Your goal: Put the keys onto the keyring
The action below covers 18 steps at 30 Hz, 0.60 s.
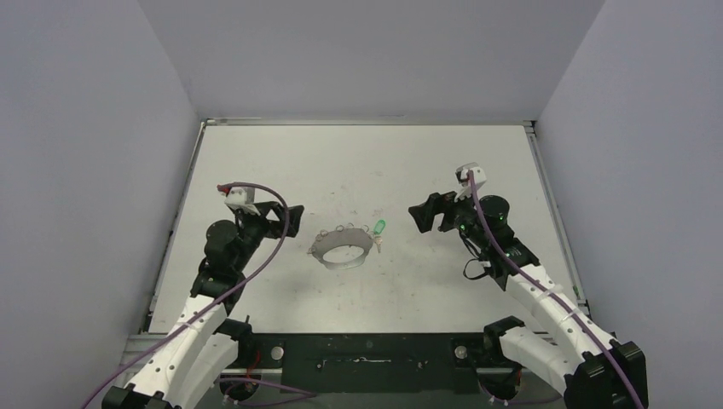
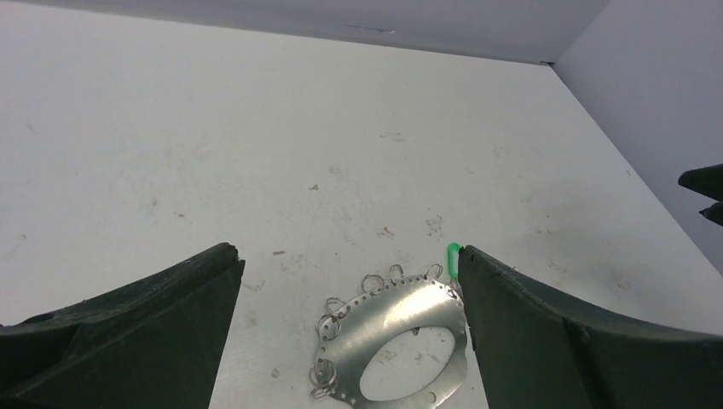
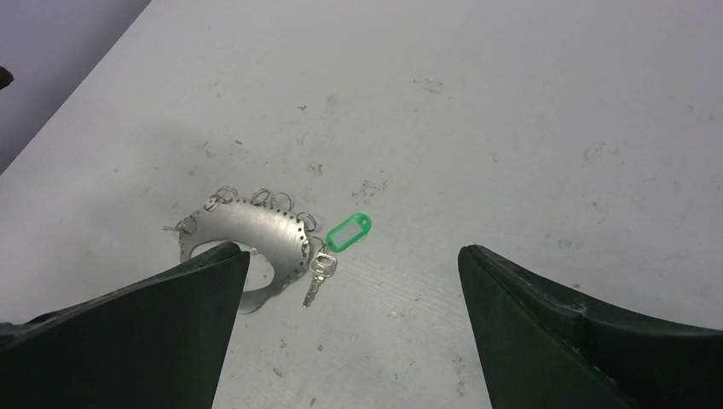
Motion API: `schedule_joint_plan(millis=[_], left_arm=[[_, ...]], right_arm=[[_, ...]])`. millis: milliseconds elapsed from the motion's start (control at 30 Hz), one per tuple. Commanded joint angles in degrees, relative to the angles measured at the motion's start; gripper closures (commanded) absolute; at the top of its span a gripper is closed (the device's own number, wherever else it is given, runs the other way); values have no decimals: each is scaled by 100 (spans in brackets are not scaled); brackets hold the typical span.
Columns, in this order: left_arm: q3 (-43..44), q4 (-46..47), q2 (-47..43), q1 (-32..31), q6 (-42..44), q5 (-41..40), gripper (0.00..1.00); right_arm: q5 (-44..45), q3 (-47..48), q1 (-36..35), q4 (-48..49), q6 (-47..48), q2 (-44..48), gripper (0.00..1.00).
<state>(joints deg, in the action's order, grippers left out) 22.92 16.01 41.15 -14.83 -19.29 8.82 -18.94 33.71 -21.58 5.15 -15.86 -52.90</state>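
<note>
The keyring (image 1: pixel 325 247) is a flat silvery oval band with holes along its edge and several small wire rings, lying mid-table. It also shows in the left wrist view (image 2: pixel 401 307) and the right wrist view (image 3: pixel 256 223). One silver key (image 3: pixel 317 277) with a green tag (image 3: pixel 349 232) hangs on a small ring at the band's right end; the tag (image 1: pixel 379 227) also peeks past my left gripper's right finger (image 2: pixel 453 256). My left gripper (image 1: pixel 286 220) (image 2: pixel 345 256) stands open left of the band. My right gripper (image 1: pixel 424 217) (image 3: pixel 351 251) stands open to its right. Neither holds anything.
The white table (image 1: pixel 367 162) is scuffed with small marks and walled by grey panels on three sides. A metal rail (image 1: pixel 554 204) runs along its right edge. The arm bases sit at the near edge.
</note>
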Motion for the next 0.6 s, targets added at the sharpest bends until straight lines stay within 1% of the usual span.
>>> schedule_joint_plan(millis=[0,67,133,233,333,433,567], left_arm=[[27,-965,-122,50,-1050,-779,3],[48,-1312,-120,46,-1471,-834,3],[90,-1796,-78,50,-1958,-1108,3],[159,-2278,39,45,-2248,-1196,3],[207,-2486,167,45,-2272,-1275,3],[237,-2502,226,49,-2122,-1424,3],[309,-2269,260,50,-1429,-1719,3]], right_arm=[[-120,-39,182,139,-370,-99,0],[-35,-44,198,29,-384,-155,0],[113,-5,207,-143,-376,-226,0],[467,130,202,-476,-356,-371,0],[1238,164,205,-740,-422,-456,0],[1824,84,207,-765,-290,-400,0],[2844,-2,204,-789,199,-261,0]])
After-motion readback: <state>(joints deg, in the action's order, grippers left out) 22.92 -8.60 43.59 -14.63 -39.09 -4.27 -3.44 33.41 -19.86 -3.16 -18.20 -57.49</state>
